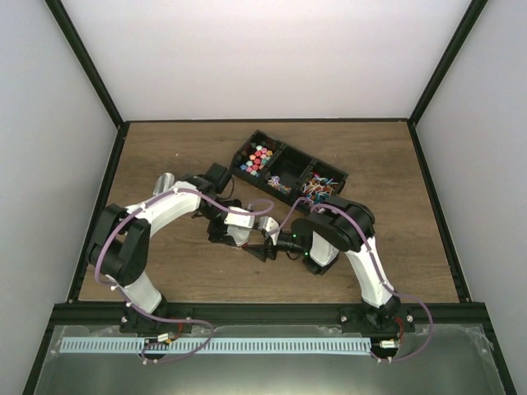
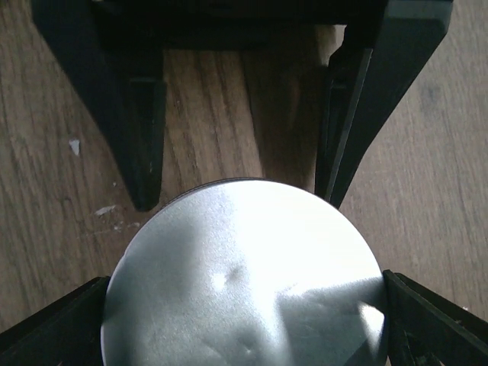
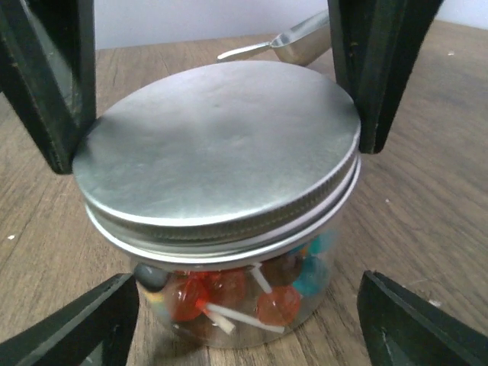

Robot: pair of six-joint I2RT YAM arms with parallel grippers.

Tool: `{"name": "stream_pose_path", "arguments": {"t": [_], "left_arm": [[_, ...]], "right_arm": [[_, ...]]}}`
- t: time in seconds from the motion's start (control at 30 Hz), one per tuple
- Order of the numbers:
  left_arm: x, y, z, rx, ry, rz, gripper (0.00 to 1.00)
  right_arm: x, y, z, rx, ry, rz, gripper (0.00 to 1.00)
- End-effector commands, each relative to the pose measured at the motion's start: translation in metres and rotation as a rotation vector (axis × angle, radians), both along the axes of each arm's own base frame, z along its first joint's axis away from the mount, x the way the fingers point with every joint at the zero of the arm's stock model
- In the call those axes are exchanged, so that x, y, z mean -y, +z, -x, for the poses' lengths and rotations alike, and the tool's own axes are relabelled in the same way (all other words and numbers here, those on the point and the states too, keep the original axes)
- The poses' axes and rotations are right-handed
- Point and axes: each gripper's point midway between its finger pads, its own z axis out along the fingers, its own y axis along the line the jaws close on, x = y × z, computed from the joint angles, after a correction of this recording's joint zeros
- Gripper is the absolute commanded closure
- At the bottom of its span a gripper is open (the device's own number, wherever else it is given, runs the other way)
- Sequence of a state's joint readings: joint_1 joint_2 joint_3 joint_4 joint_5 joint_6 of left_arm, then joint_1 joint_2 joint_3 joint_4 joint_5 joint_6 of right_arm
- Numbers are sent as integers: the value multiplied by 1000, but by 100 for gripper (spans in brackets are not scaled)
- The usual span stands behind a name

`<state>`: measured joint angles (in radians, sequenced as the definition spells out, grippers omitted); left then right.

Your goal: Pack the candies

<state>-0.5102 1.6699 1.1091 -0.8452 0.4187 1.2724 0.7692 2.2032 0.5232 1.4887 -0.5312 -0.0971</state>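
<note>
Candies point(image 3: 229, 297) sit in the jar point(image 3: 324, 255), which stands upright on the desk point(image 3: 427, 213) between both arms, with the lid point(image 3: 191, 114) on top. The left hand point(image 3: 217, 152) hangs straight above it. Its 2 fingers meet the lid rim on opposite sides, seemingly gripping it. The right hand point(image 3: 250, 278) faces the jar side-on and low. It is open, with a gap between each finger and the glass. The jar's axis is vertical, so the right hand likely must close level on the glass, below the left.
</note>
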Motion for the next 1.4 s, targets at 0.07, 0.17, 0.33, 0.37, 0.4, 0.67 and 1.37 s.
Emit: {"name": "stream_pose_path", "arguments": {"t": [0.07,0.17,0.33,0.37,0.4,0.67,1.37], "left_arm": [[11,-7,15,-96,6,42,20],[21,1,4,-88,78,90,20],[30,8,-2,-99,140,145,19],[31,8,-3,-99,150,149,19],[32,8,-4,-98,154,152,19],[32,8,-6,-84,163,152,19],[24,36,-10,-51,405,210,0]], "right_arm": [[-5,12,-6,35,-5,-28,7],[-9,14,-7,37,6,-38,5],[-14,11,-8,34,27,-45,4],[-14,9,-9,34,28,-45,4],[-15,8,-9,35,29,-45,4],[-21,-1,-11,64,47,-27,5],[-20,4,-12,65,35,-25,35]]}}
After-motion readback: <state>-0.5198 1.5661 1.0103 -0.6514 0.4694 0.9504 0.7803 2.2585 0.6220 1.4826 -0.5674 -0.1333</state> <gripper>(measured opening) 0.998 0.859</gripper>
